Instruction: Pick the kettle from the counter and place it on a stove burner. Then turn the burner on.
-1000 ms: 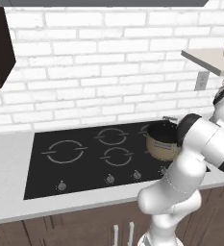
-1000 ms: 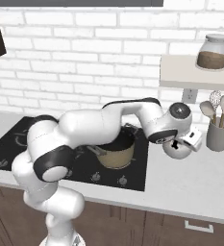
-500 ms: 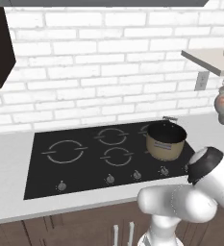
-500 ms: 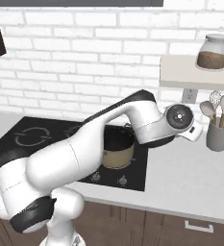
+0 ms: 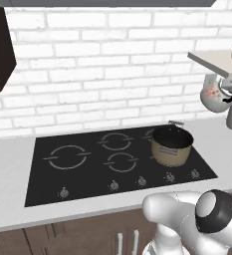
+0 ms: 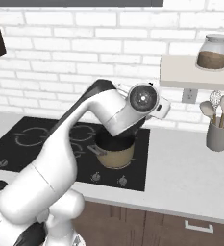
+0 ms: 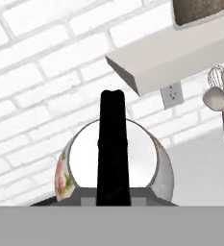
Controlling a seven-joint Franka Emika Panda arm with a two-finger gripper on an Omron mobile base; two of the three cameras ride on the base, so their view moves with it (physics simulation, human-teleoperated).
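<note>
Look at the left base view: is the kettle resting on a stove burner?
No: the kettle hangs in the air right of the cooktop, lower than the wall shelf.

The smooth light-grey worktop point(image 5: 8, 169) runs along the white brick wall above dark brown cabinet fronts, and the flat black glass cooktop point(image 5: 87, 172) with grey ring markings and a row of small grey knobs along its front edge is set into it. A tan pot with a dark inside point(image 5: 171, 145) stands on the right part of the black glass, and further right, well apart from the cooktop, a grey utensil holder with spoons and a whisk point(image 6: 219, 136) stands on the worktop near the wall. Above that, a pale wall shelf point(image 6: 195, 72) carries a glass jar with brown contents point(image 6: 213, 52).
</note>
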